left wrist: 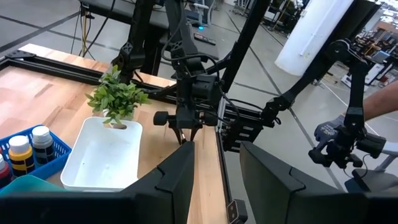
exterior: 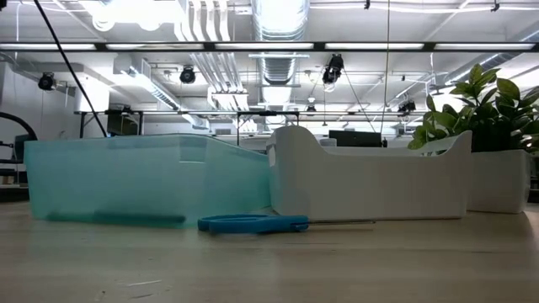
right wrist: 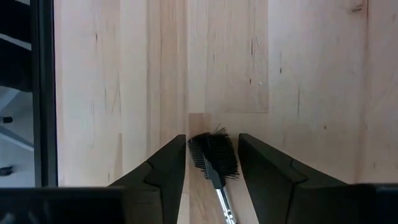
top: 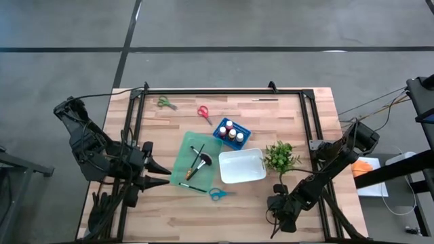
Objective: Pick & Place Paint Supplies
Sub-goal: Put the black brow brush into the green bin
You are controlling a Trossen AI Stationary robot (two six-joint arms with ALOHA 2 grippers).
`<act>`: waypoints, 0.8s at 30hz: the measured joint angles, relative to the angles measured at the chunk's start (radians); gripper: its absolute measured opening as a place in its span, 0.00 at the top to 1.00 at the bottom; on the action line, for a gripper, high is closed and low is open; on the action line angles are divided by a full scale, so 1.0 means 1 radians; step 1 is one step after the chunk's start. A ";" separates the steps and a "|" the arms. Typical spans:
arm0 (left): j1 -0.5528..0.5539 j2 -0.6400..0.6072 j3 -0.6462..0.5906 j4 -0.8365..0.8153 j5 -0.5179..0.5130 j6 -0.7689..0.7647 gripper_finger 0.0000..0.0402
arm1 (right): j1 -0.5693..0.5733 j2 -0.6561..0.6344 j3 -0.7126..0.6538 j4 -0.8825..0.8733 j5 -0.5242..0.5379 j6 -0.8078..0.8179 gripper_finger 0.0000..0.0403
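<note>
My right gripper [right wrist: 212, 142] points down at the table's near right part [top: 279, 211], open. Its fingers stand on either side of the black bristle head of a slim brush [right wrist: 214, 158], with narrow gaps showing; the silver ferrule [right wrist: 222, 199] runs back between them. My left gripper [top: 166, 175] waits open at the table's left, raised. Other brushes lie in the teal bin [top: 196, 157]. Paint bottles stand in a blue basket [top: 231, 132]. Green scissors [top: 166, 103], red scissors [top: 203, 113] and blue scissors [top: 218, 194] lie flat on the table.
A white bin [top: 241, 166] stands right of the teal bin, and a small leafy plant [top: 280, 157] stands beside it, just beyond my right gripper. One more brush [top: 264, 99] lies by the far edge. A black frame rail [right wrist: 43, 93] runs close by.
</note>
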 joint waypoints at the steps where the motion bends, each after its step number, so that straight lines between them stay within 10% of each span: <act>1: 0.000 0.000 0.000 0.000 0.000 0.000 0.66 | 0.002 0.000 0.000 0.000 0.008 0.004 0.63; 9: 0.001 0.000 0.000 0.000 0.000 0.000 0.66 | 0.005 0.011 0.000 -0.006 0.023 0.014 0.64; 24: 0.001 0.000 0.002 0.014 0.000 -0.003 0.66 | 0.005 0.031 0.000 0.037 0.003 0.070 0.97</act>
